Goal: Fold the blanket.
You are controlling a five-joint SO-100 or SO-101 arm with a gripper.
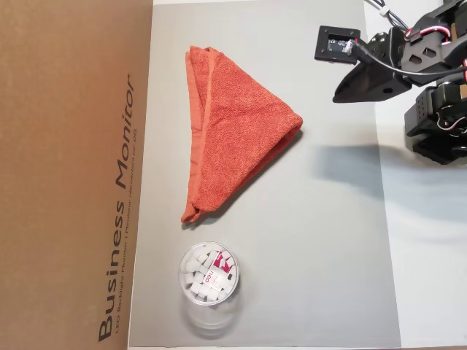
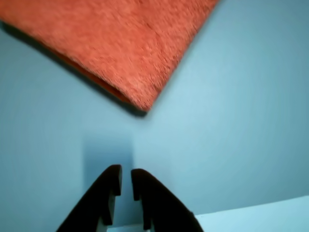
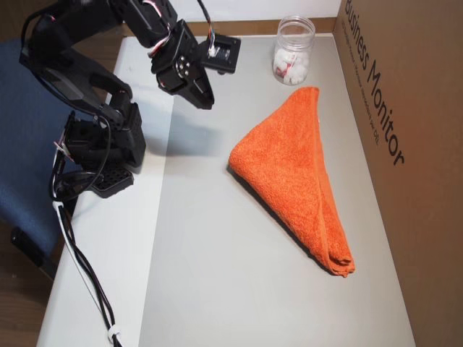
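In an overhead view I count one blanket [image 1: 237, 135], folded to a triangle mid-bench, and one tub [image 1: 209, 275]. My tool [image 1: 350, 92] hangs clear of the blanket.

Wrist view: tool [image 2: 126, 182] nearly pressed together, holding nothing. Dropping like this, I'd likely shove the blanket's corner [image 2: 142, 99], not pinch it.

In an overhead view, one cardboard box [image 3: 405, 108] flanks the blanket; a drag could bunch cloth there.

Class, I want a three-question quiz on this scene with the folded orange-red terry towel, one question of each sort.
1. True or false: the black two-finger gripper is gripping the orange-red terry-cloth blanket.
2. What shape does the blanket make? A) triangle B) flat square C) roll
3. Fill in: the small clear plastic tub holds small ____ pieces.

Key: 1 false, it hangs clear of the cloth, jaws nearly closed on nothing. 2 A. 3 white.
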